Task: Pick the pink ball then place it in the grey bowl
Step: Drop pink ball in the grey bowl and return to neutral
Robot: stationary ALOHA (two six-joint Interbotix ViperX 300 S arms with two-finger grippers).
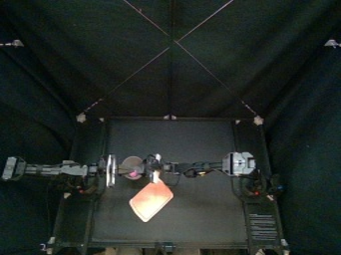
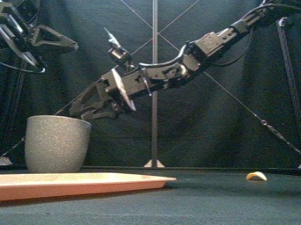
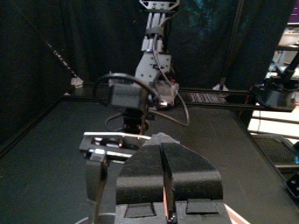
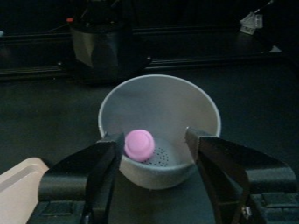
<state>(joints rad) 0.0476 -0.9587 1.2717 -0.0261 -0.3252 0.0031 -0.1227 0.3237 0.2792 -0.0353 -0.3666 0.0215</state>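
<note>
Right claw (image 4: 153,138), jaws spread, above grey bowl (image 4: 158,94); pink ball (image 4: 140,144) inside.

The cup (image 2: 56,143) looks matt, speckled grey, like stoneware. The ball (image 4: 140,143) is smooth with a soft sheen. The tray (image 2: 83,183) seems smooth matt plastic; the curtain (image 1: 173,60), dull black cloth.

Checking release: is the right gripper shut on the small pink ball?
No: pink ball lies inside the grey speckled cup, right gripper open.
</note>
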